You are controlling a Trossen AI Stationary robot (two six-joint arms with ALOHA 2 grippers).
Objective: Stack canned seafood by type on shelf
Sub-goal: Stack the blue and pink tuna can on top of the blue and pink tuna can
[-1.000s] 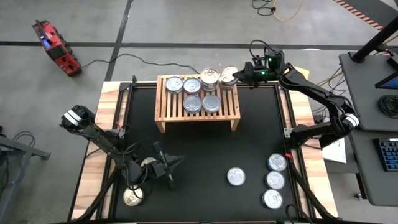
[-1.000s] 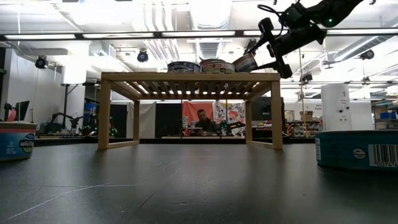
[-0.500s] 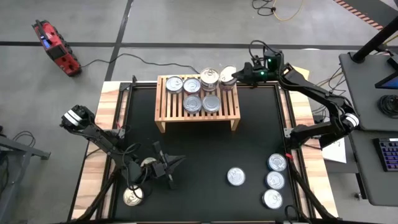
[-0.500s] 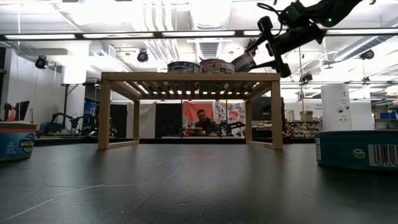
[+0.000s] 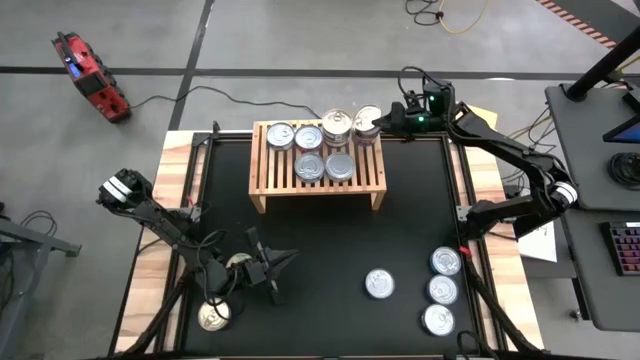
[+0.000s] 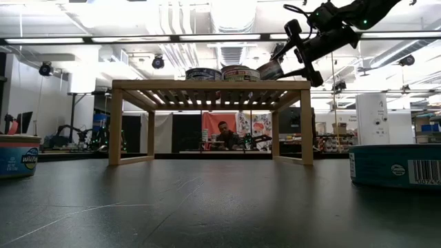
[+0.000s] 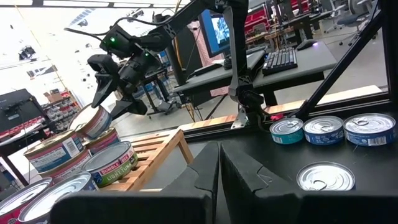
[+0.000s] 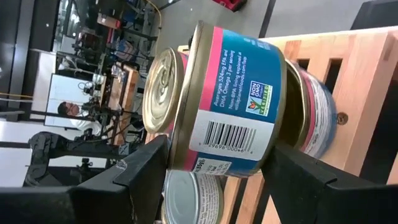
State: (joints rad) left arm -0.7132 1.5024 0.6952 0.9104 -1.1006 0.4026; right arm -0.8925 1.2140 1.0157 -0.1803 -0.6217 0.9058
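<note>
The light-wood shelf [image 5: 265, 182] stands at the table's far middle and carries several round cans [image 5: 309, 137]. My right gripper [image 5: 383, 122] is at the shelf's far right corner, shut on a can with a blue and pink label [image 8: 230, 93]. That can [image 6: 271, 69] is tilted over another can [image 8: 308, 112] standing on the shelf. My left gripper [image 5: 280, 262] is shut and holds nothing. It hangs level over the table's near left part, beside a loose can [image 5: 238, 263]. My right gripper pinches the blue and pink can between its two fingers, one on the gold lid [image 8: 163, 121] and one at the base edge [image 8: 281, 127]. The fingers come from the table's right, slanting slightly down. The can is tilted; whether its lower edge touches the can beneath, I cannot tell.
Three cans [image 5: 442, 290] lie in a row at the near right, one more can [image 5: 381, 283] is toward the near middle, and another can [image 5: 215, 316] sits at the near left corner. The black mat between the shelf and these cans is open room.
</note>
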